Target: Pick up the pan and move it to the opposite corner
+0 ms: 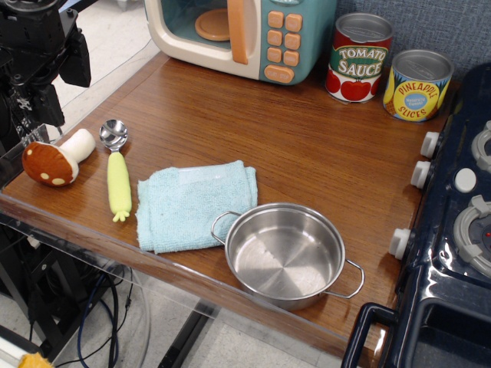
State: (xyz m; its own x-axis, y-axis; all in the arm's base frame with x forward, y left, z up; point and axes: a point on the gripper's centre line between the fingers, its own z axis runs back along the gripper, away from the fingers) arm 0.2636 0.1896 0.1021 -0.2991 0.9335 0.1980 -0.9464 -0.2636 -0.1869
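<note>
We're looking down on the table, and the pan sits upright and empty at its near edge, toward the right front corner, close beside the toy stove. One wire handle lies on the corner of the blue cloth to its left; the other points toward the stove. Left of the cloth we see the scoop, yellow handle toward us, bowl away, and just beside it a toy mushroom on its side at the left edge. At the back, a toy microwave stands with a tomato sauce can and a pineapple can to its right, near each other. The robot arm hangs dark at the top left, off the table, well apart from the pan. Its gripper is empty: the jaws are wide open.
</note>
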